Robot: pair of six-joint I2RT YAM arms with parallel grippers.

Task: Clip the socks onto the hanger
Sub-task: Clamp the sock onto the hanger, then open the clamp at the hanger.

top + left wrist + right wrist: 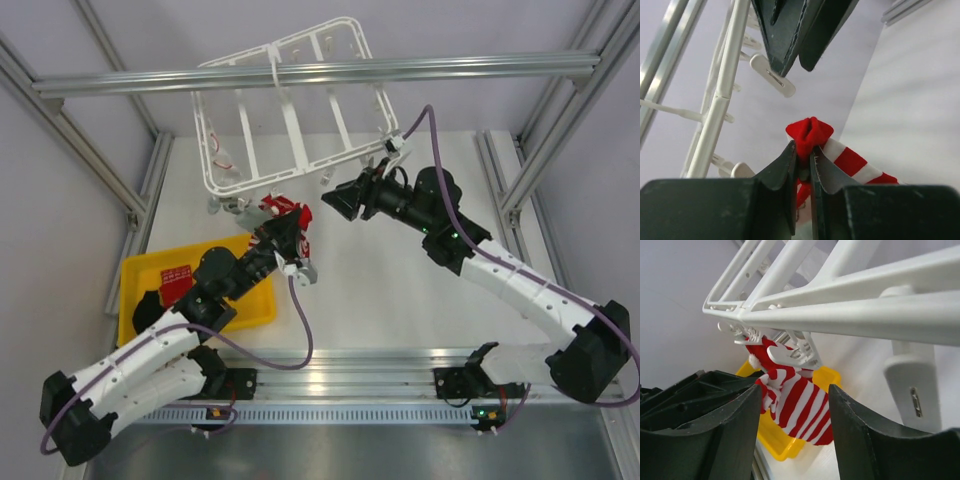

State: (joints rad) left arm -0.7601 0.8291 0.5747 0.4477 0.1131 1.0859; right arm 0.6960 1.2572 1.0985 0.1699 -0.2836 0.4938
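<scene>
The white hanger hangs tilted from the aluminium rail at the back. My left gripper is shut on the bunched red top of a red-and-white striped sock and holds it up at the hanger's near edge, below the dangling clips. The left wrist view shows the sock pinched between the jaws of the left gripper, with a clip above. My right gripper is open and empty, just right of the sock. In the right wrist view the sock hangs under a clip; whether that clip bites it I cannot tell.
A yellow tray lies on the table at the left, under my left arm, and also shows in the right wrist view. An aluminium rail crosses above the hanger. Frame posts stand at both sides.
</scene>
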